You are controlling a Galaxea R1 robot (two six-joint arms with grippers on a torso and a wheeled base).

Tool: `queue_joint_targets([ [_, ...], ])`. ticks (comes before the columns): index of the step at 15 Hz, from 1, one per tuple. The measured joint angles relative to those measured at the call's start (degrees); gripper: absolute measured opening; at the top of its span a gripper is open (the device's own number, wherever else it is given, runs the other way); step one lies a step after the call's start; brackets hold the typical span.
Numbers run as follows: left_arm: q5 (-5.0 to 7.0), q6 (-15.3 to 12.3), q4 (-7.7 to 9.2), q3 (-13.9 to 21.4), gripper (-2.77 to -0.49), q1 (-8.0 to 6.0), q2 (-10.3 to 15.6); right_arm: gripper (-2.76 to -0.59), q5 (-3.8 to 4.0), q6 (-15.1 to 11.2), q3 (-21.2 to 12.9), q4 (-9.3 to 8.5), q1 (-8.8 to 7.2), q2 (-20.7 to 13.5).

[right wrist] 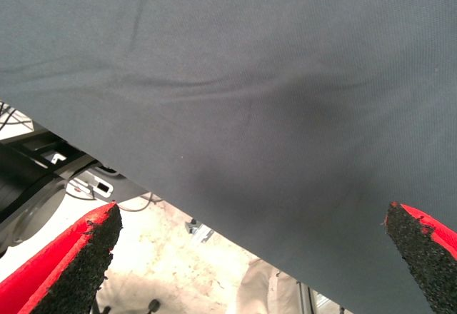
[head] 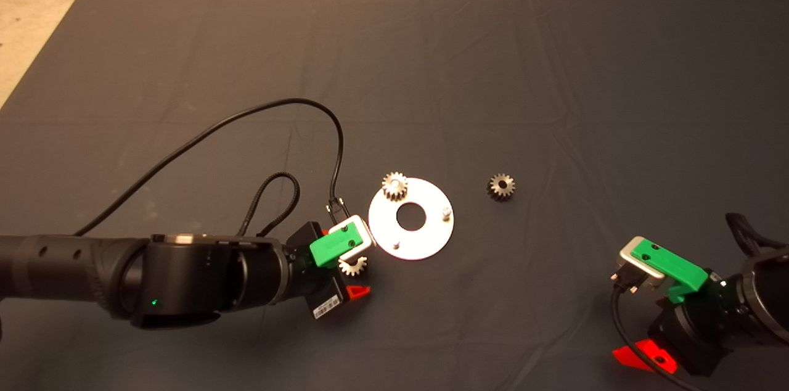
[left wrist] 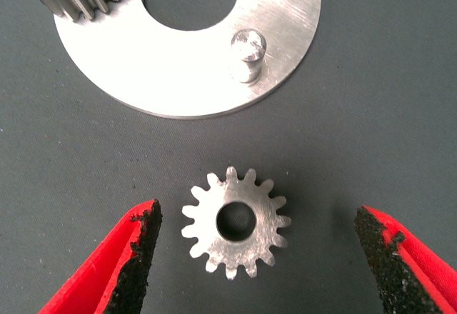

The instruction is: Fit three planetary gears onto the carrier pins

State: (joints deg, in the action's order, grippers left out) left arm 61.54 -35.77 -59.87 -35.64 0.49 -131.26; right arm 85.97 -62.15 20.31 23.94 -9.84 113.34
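The round silver carrier plate (head: 425,242) lies flat at mid-mat. One planetary gear (head: 394,185) sits on its far pin. Two carrier pins stand bare: one (head: 446,213) on the right side, the other (head: 396,245) on the near rim. A second silvery gear (left wrist: 235,221) lies flat on the mat just off the plate (left wrist: 186,71), near a bare pin (left wrist: 248,56). My left gripper (left wrist: 257,215) is open and straddles this gear, with neither pad touching it. A darker gear (head: 502,186) lies loose to the plate's right. My right gripper (head: 629,317) waits open at the lower right.
A black cable (head: 259,110) loops over the mat behind the left arm. The right wrist view shows the mat's edge (right wrist: 214,207) with pale floor and equipment beyond. Folds crease the mat's far right.
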Motion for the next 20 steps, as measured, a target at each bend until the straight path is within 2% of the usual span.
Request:
queue_joint_targets([
  [6, -0.10, 0.0, -0.18, -1.5, -1.38, 0.30, -0.5, -0.60, 0.09, 0.0, 0.0, 0.01, 0.00, -0.1],
  [11, -0.62, 0.0, -1.24, -1.8, -1.38, 0.31, -0.5, -0.60, -0.02, 0.0, 0.0, 0.00, 0.00, -0.2],
  [15, -1.06, 0.0, -1.29, -1.8, -1.38, 1.72, -0.5, -0.60, -0.05, 0.0, 0.0, 0.00, 0.00, -0.2],
  [20, -1.10, 0.0, -1.46, -1.8, -1.38, 1.72, -0.5, -0.60, -0.02, 0.0, 0.0, 0.00, -0.02, -0.2],
])
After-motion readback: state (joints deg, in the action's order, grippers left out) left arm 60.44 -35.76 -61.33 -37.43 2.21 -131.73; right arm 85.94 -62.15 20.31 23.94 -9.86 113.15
